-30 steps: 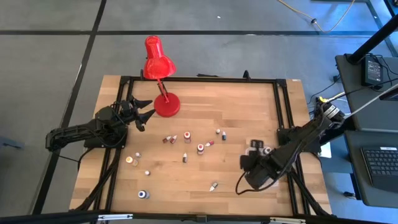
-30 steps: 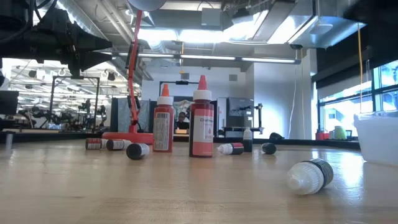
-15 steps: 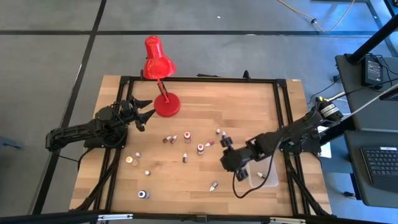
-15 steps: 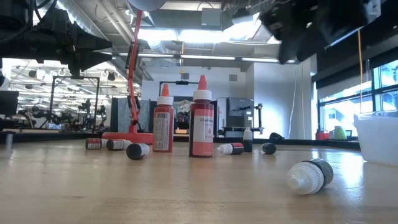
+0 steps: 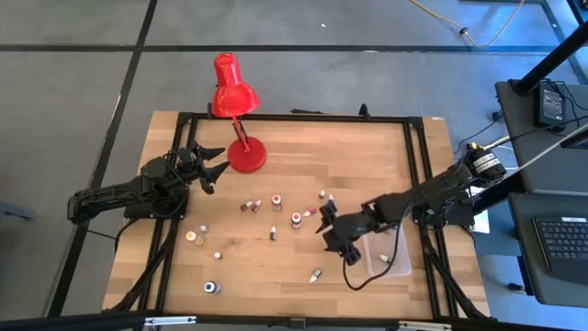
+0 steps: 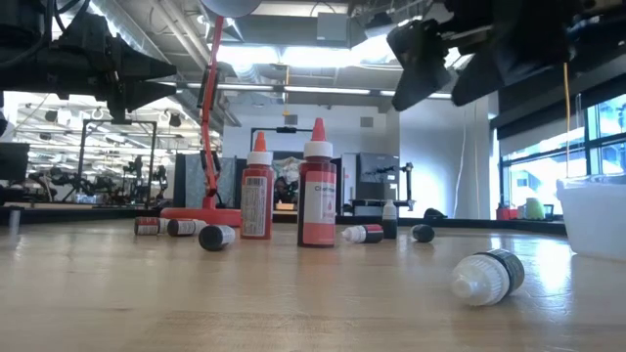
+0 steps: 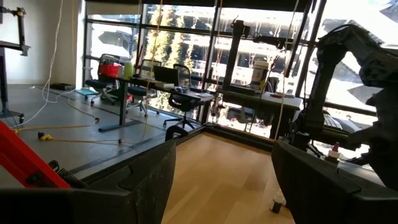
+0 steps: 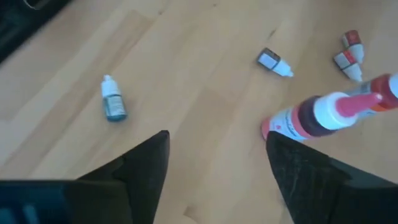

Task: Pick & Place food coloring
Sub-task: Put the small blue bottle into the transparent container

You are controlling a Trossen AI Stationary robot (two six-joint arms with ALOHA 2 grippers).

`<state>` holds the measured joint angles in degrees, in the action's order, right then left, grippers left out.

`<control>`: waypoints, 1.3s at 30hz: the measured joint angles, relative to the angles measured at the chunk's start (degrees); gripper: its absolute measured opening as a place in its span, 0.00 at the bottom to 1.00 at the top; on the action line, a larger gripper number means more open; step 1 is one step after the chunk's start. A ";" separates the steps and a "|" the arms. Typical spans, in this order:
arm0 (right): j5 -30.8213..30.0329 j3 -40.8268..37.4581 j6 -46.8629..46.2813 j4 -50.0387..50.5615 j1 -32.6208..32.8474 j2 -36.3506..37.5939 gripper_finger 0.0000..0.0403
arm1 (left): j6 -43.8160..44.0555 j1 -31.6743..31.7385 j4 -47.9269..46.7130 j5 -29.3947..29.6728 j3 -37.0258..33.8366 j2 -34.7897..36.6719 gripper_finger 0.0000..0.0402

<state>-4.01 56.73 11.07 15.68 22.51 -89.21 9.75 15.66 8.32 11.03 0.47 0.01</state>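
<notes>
Several small food coloring bottles point(image 5: 274, 233) are scattered over the middle of the wooden table, some upright, some on their sides. Two red upright ones point(image 6: 316, 191) stand out in the low view. My right gripper point(image 5: 327, 221) hangs open above the right end of the group, slanting down, with a blue bottle point(image 8: 113, 106) and a pink-capped upright bottle point(image 8: 323, 115) ahead of its fingers point(image 8: 149, 162). It touches nothing. My left gripper point(image 5: 219, 161) waits open at the table's left, beside the lamp base.
A red desk lamp point(image 5: 234, 92) stands at the far left. A clear plastic tub point(image 5: 390, 267) sits near the right near corner with a small pale thing inside. One bottle lies alone point(image 6: 487, 276) toward the near edge. A black frame point(image 5: 418, 165) borders the table.
My right gripper has swung from over the tub toward the table's left, to the right end of the bottle group. It has sunk a little, tipped its fingers downward, rolled, and opened. The tub, covered by the arm before, now shows.
</notes>
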 joint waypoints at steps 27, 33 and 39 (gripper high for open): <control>-12.90 0.11 -47.59 15.38 -15.27 -1.29 0.67 | -0.02 -0.02 0.00 0.02 0.00 0.00 0.65; -10.64 0.11 -48.28 16.08 -16.51 -5.88 0.67 | -0.04 -0.01 0.00 0.04 0.00 0.00 0.65; -9.88 0.09 -51.00 16.51 -17.14 -10.81 0.67 | -0.04 0.00 0.02 0.47 0.00 0.00 0.65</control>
<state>-13.89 56.82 -39.93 32.19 5.37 -100.02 9.72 15.66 8.34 11.50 0.47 0.01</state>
